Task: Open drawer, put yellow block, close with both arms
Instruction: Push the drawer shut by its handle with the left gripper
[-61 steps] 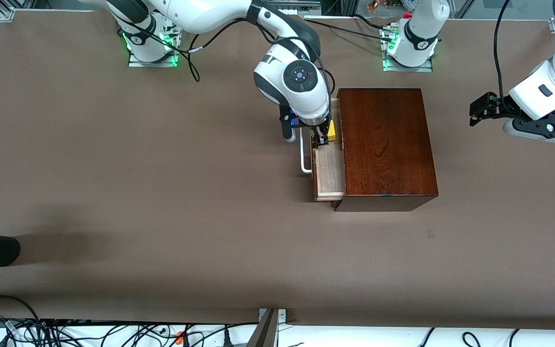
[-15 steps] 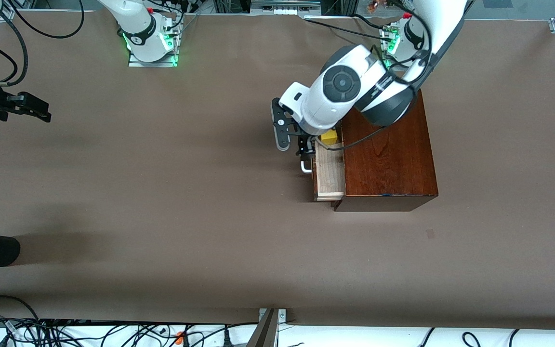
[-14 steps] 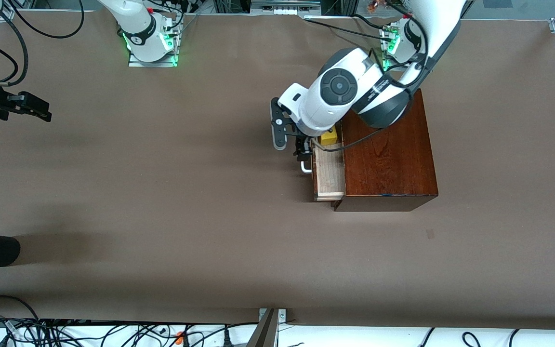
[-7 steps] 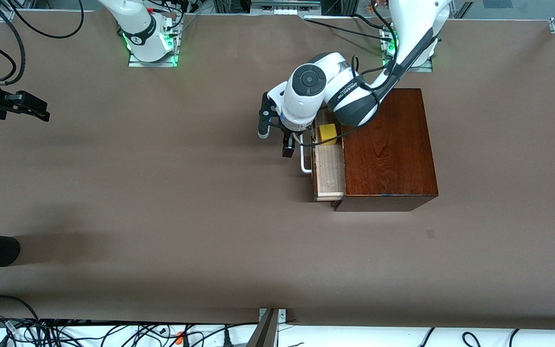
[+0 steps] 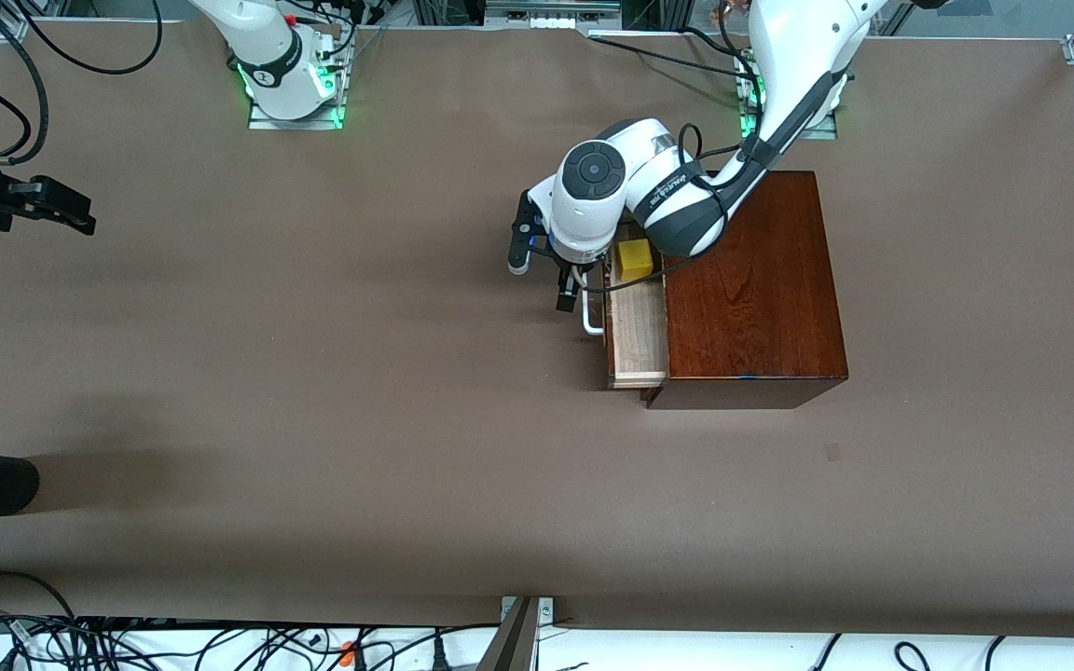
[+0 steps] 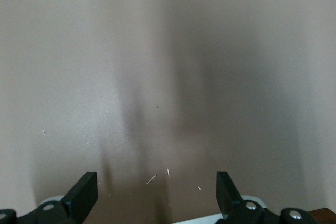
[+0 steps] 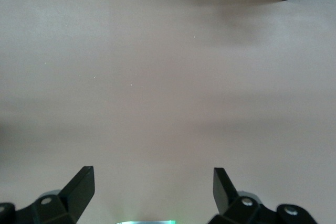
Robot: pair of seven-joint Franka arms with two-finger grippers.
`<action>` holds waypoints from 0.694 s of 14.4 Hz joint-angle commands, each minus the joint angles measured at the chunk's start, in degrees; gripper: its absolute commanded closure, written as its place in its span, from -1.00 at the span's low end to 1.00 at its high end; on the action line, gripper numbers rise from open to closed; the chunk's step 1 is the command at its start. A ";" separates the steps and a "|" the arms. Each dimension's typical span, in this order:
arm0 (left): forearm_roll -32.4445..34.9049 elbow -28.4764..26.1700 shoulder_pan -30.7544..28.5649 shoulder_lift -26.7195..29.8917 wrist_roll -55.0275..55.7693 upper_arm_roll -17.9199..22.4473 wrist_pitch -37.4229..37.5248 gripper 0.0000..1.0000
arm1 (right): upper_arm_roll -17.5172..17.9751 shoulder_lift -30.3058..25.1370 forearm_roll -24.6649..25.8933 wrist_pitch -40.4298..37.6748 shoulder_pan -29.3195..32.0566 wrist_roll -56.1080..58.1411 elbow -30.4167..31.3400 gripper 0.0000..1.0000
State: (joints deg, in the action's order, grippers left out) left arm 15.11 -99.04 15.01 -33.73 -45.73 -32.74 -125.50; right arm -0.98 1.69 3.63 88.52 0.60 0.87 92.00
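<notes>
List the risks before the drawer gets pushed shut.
1. The left gripper, open, hangs beside the white handle; a finger might snag it during the push.
2. The yellow block sits at the end of the drawer farther from the front camera, so an off-centre push may skew the tray.
3. The right gripper waits at its table end.

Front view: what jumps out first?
A small yellow cube sits in the pale wooden drawer pulled out of a glossy dark reddish-brown wooden box. The left arm's black claw, open, hangs beside the drawer's white handle. The right arm's claw waits at the table's edge.
</notes>
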 commanded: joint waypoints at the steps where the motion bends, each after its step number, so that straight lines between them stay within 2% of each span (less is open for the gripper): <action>1: 2.47 0.60 -1.74 1.47 -1.90 -0.05 5.08 -1.00 | 0.10 -0.46 -0.11 -1.16 0.10 -0.78 -0.68 -1.00; 10: 2.56 0.60 -5.87 3.23 -1.90 -0.14 10.63 -1.00 | 0.36 0.51 -0.90 -1.16 0.10 0.00 -0.51 -1.00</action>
State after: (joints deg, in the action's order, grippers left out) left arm 15.74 -98.27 10.36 -31.93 -46.34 -32.70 -116.81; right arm -0.95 1.82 3.39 88.35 0.60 0.66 92.03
